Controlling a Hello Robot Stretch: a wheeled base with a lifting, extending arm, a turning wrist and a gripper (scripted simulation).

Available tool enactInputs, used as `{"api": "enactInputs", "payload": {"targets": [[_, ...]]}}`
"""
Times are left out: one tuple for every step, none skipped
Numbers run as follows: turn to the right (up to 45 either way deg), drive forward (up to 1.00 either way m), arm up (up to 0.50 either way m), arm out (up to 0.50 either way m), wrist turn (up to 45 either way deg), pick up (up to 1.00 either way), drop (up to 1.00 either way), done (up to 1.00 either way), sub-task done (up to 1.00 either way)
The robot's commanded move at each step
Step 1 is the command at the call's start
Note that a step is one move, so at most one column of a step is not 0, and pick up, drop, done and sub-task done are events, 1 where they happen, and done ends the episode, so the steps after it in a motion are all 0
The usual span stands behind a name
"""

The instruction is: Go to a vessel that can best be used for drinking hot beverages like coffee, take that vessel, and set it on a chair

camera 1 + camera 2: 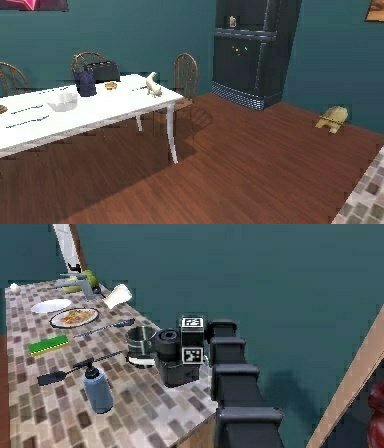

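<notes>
— Furniture first: what is seen in the forward view?
— A white table (60, 118) is seen at the forward view's left, and a dark refrigerator (250, 50) is set against the far wall. A wooden chair (186, 70) is placed at the table's far end.
— And what is shown in the arm side view?
— A tiled table (140, 414) is shown, with the arm (235, 374) at its edge. The end effector (158, 354) is seen near a grey round vessel (142, 342), which stands on the tiles. Whether anything is held, and how the fingers are set, cannot be told.
</notes>
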Motion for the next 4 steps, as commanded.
{"api": "enactInputs", "payload": {"targets": [[0.0,0.00,0.02,0.00,0.0,0.00,0.00,0.00,0.00],[0.0,0.00,0.00,0.00,-45.0,0.00,0.00,0.00,0.00],[0.0,0.00,0.00,0.00,-45.0,0.00,0.00,0.00,0.00],[0.0,0.00,0.00,0.00,-15.0,0.00,0.00,0.00,0.00]]}}
